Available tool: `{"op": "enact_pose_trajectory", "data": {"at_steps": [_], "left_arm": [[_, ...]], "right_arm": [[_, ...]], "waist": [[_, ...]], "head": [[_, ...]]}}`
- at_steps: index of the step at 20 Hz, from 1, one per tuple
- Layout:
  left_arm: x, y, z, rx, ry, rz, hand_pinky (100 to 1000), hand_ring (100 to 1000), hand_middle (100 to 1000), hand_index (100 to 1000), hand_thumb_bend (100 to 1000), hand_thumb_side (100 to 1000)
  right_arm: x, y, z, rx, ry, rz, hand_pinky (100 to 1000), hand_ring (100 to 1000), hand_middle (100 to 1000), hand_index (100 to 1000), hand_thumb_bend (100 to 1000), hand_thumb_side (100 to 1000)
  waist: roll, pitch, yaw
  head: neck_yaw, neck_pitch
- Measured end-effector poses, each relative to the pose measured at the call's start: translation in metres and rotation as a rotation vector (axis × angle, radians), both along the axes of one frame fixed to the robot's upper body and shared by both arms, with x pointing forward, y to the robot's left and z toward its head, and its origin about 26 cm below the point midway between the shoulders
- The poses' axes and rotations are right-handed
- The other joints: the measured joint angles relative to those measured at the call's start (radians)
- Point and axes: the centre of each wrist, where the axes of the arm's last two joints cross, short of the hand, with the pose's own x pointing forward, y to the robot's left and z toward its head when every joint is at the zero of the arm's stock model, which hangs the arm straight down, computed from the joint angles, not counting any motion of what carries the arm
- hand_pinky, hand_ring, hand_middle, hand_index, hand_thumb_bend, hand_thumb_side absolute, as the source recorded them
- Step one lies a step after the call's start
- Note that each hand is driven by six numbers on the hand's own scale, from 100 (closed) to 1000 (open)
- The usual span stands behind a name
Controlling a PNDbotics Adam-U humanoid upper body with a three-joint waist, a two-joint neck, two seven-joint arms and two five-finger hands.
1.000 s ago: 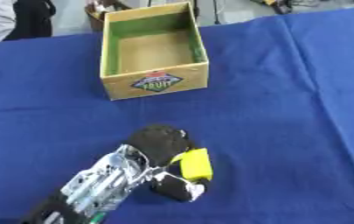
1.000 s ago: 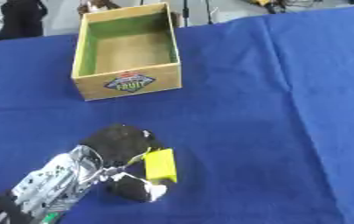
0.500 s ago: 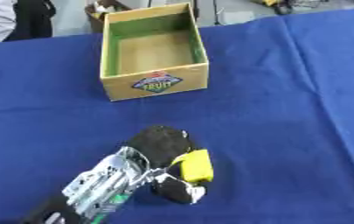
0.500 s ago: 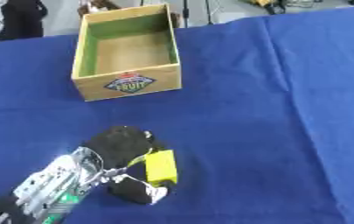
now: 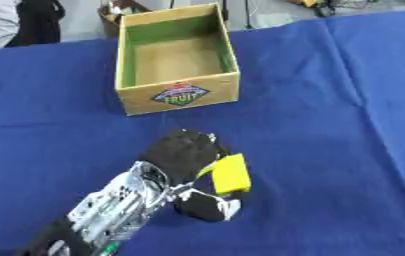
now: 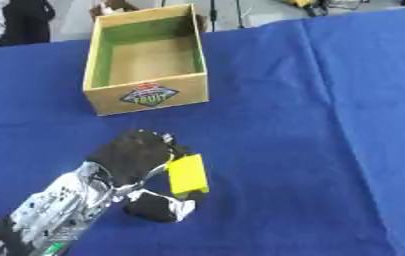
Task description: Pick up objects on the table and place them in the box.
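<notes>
Left robot hand point(image 5: 181, 159) curled round yellow block point(image 5: 232, 173), thumb below, fingers above, low over bench point(image 5: 328, 125). Block looks small, stiff, light; flat faces suit pinch across middle. Box point(image 5: 177, 57) open, ahead of hand.

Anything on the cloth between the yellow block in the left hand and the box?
Nothing visible. The left hand is curled on the yellow block, and only bare blue cloth lies between it and the open wooden box.
</notes>
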Motion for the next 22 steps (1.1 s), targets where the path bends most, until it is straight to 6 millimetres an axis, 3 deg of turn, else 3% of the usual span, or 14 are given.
{"op": "enact_pose_trajectory", "data": {"at_steps": [11, 22], "left_arm": [[0.009, 0.028, 0.057, -0.073, -0.297, 0.056, 100, 216, 241, 465, 100, 779], [0.008, 0.063, 0.139, -0.263, -0.581, 0.18, 100, 199, 213, 461, 100, 795]], "right_arm": [[0.0, -0.001, 0.001, -0.004, -0.008, 0.003, 742, 658, 658, 774, 100, 640], [0.0, 0.0, 0.002, -0.014, -0.017, 0.013, 743, 658, 658, 773, 100, 643]], "waist": [[-0.015, -0.011, 0.007], [-0.011, -0.008, -0.032]], "head": [[-0.002, 0.023], [0.032, 0.012]]}}
